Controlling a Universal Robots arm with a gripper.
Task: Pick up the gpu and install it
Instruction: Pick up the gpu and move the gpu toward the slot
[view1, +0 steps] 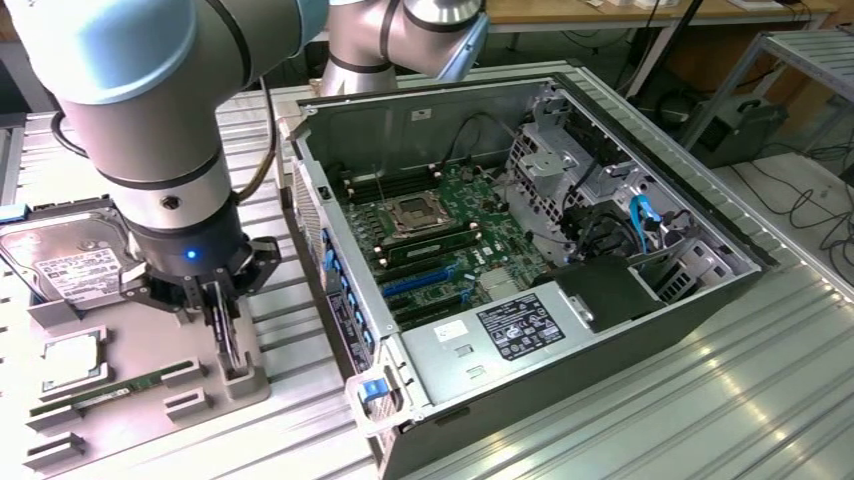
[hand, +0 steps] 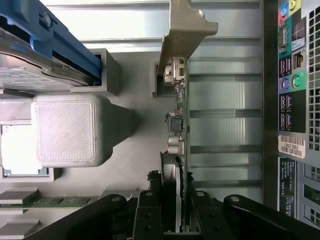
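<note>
While the bench (view1: 694, 400) carries everything, its biggest load is the open computer case (view1: 387, 125). The case lies on its side across the bench's middle, with the motherboard (view1: 454, 235) facing up. A grey holder tray (view1: 147, 345) sits at the bench edge on the exterior view's left, just beside the case's rear wall. It holds a hard drive (view1: 67, 260) at its far end and a memory stick (view1: 114, 390) near its front edge.

The gpu (view1: 230, 345) stands on edge in a slot along the tray's side nearest the case. In the wrist view the card (hand: 181, 115) runs straight away from the camera, ending at its silver bracket (hand: 182, 30).

The tool (view1: 220, 320) is down over the card. Its fingers (hand: 149, 210) look clenched on the gpu, one against the fan (hand: 169, 180) side and the other against the bare board face.

The step in hand is the pick. A good grip here would be square and light on the fan housing, with the card kept upright so it leaves its slot without twisting.

Room is tight sideways. Tray posts stand close on one side, and the case's port panel (hand: 295, 75) is near on the other. The space above the tray and over the motherboard looks open.
</note>
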